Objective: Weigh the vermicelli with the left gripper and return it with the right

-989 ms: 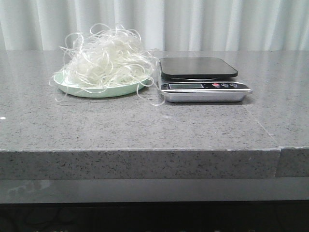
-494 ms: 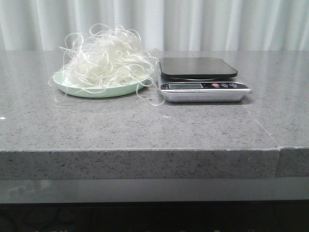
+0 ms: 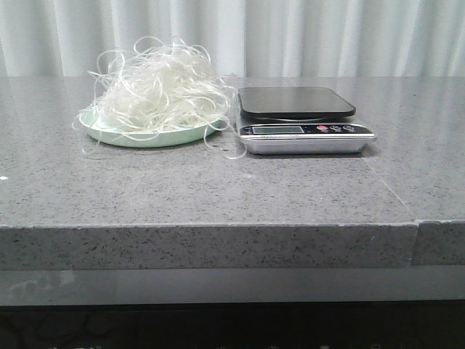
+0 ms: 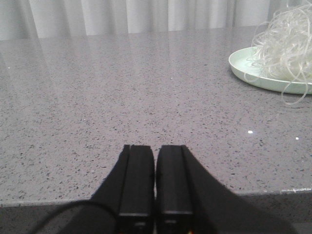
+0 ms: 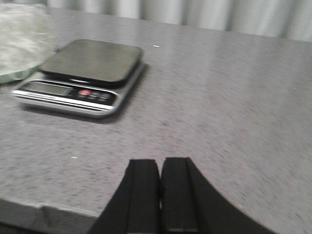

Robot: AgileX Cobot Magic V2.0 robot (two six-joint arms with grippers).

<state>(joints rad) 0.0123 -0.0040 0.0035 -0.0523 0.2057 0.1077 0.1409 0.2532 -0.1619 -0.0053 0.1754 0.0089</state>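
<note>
Both grippers sit low at the near edge of the desk (image 3: pixel 218 196), nothing held. Left gripper (image 4: pixel 155 183): jaws pressed together, empty. Right gripper (image 5: pixel 160 187): jaws closed too, empty; that view is blurred. Further back, vermicelli (image 3: pixel 156 91) heaped on the pale green plate (image 3: pixel 145 137), left of centre, loose strands spilling over the rim onto the desk. Scale (image 3: pixel 301 120) just beside the plate on its right, platform bare. Curtain (image 3: pixel 290 36) behind.
</note>
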